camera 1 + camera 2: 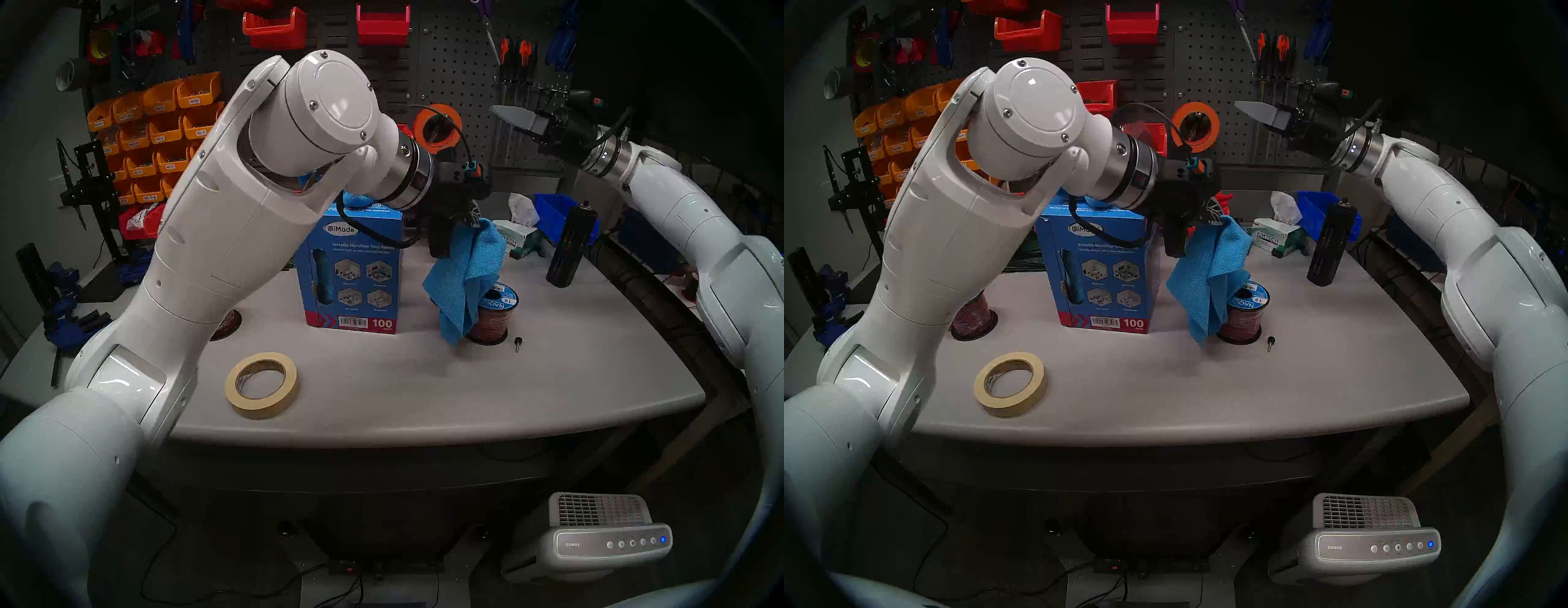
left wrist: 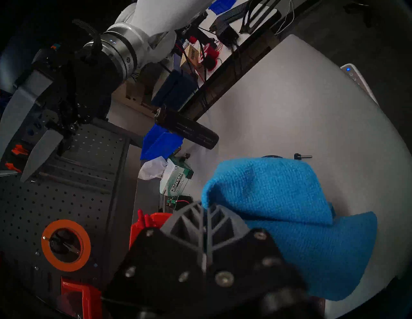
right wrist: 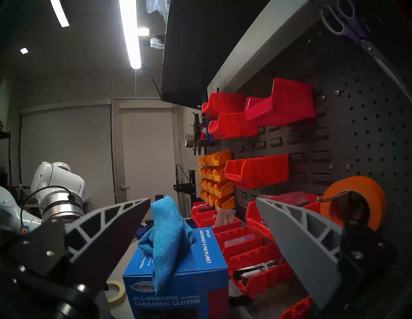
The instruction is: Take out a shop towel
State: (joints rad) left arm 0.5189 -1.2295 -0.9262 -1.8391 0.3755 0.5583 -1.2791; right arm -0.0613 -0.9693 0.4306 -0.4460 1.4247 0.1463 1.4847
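Above the surface (image 1: 551,382), right of the carton (image 1: 354,271), the left end effector (image 1: 475,218) is clamped on a corner of the towel (image 1: 464,276). The wrist view shows the two fingers pressed together with blue cloth squeezed out beside them. The towel hangs free of the carton, draped down in front of the wire spool (image 1: 494,316), its lowest corner close to the surface at about 6 o'clock from the grip. I can't tell whether it is touching the surface.

Over at 2 o'clock, the right end effector (image 1: 515,119) sits high by the pegboard (image 1: 449,72), fingers spread wide, holding nothing.

Now look at the carton top in the right wrist view: a second cloth (image 3: 166,240) is standing up out of the slot. So one towel is out and the next is peeking through.

What could spoil this? The grip is on a small bunch of fabric at one corner, so a quick swing might let it slip out. The hanging tail is right against the spool, and dragging it sideways could snag it or nudge the spool toward the small black screw (image 1: 518,342). Swinging back toward 9 o'clock risks brushing the carton or catching the raised cloth. A clean lift toward 12 o'clock looks safest to me.
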